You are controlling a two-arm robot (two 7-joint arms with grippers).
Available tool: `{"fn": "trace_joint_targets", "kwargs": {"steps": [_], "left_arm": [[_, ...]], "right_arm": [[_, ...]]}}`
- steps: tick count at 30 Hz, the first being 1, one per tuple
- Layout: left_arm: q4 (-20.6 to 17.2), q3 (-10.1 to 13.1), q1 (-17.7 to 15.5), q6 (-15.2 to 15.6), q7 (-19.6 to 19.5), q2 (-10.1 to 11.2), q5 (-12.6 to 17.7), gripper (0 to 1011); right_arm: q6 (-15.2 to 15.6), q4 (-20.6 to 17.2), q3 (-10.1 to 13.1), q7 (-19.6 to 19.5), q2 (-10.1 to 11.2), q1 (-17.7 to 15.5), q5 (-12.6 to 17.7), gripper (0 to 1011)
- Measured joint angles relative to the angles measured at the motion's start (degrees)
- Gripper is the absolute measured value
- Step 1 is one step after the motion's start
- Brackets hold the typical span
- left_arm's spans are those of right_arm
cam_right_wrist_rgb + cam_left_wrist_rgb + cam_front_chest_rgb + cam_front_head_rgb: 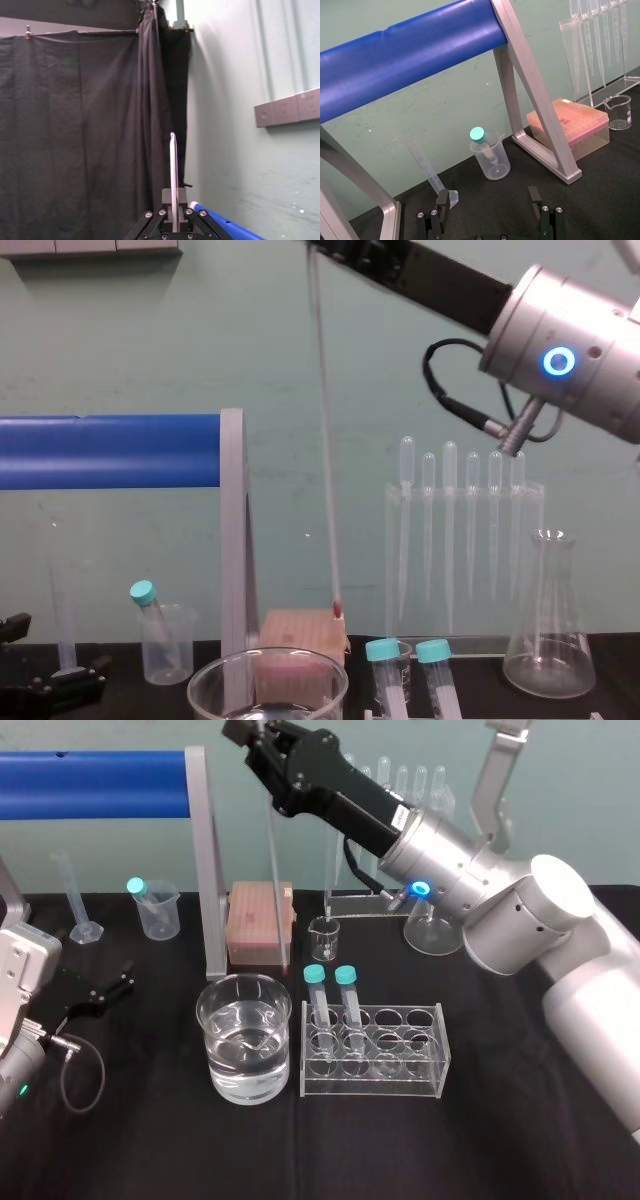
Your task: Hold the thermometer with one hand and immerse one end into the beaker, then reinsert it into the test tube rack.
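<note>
Fig.: dip step, approach phase. Right gripper (pixel 262 738), up high, is clamped on the upper end of the thermometer (pixel 322 440). The rod hangs approx. vertical, its red tip just above the beaker (pixel 245 1035) rim and not yet immersed. Next, we judge: move left over the beaker's mouth, then lower in w/o knocking the glass; the test tube rack (pixel 372 1055) comes after. Left gripper (pixel 105 990) is parked far left, fingers apart, empty.
</note>
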Motion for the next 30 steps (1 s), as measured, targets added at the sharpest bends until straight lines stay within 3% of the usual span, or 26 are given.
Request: {"fn": "trace_joint_targets", "kwargs": {"steps": [16,30], "left_arm": [[0.0,0.0,0.0,0.0,0.0,0.0,0.0,1008],[0.0,0.0,0.0,0.0,0.0,0.0,0.0,1008]], "right_arm": [[-1.07,7.85,-4.58,5.59,-3.69,2.88,1.71,56],[-4.21,16.41,-6.74,7.43,-7.18,4.31,-1.42,56]]}}
